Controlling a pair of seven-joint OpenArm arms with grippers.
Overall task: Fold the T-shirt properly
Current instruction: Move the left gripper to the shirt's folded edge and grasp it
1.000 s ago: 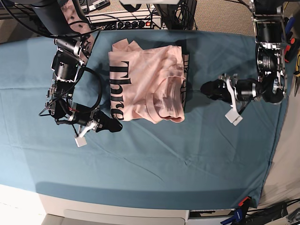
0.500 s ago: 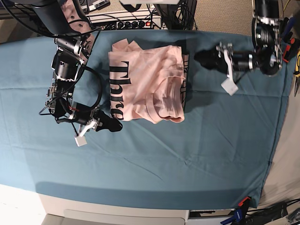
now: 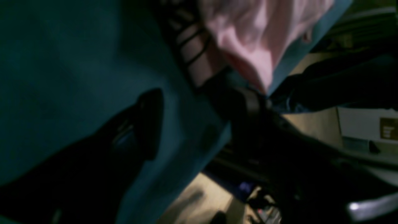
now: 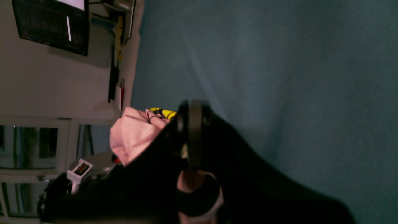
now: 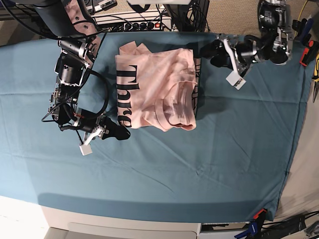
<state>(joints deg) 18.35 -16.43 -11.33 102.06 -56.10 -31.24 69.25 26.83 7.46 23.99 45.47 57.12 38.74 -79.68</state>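
The pale pink T-shirt (image 5: 157, 87) lies folded into a rough rectangle at the back middle of the teal cloth (image 5: 199, 149), with black lettering (image 5: 124, 94) along its left side. My left gripper (image 5: 207, 52) is open just off the shirt's far right corner. In the left wrist view its fingers (image 3: 149, 124) stand apart over the teal cloth, one close to the shirt's edge (image 3: 248, 40). My right gripper (image 5: 122, 133) is shut and held above the cloth beside the shirt's near left corner. In the right wrist view its fingertips (image 4: 189, 130) are pressed together, with the shirt (image 4: 133, 133) behind them.
Electronics and cables (image 5: 139, 20) line the table's far edge. Hand tools (image 5: 311, 50) lie off the right edge. The teal cloth hangs over the front edge (image 5: 149, 211). White tags (image 5: 234, 79) hang from both grippers.
My left arm has swung from the middle right of the table up to the far edge and leftward to the shirt's far right corner. The right arm and the shirt have not moved.
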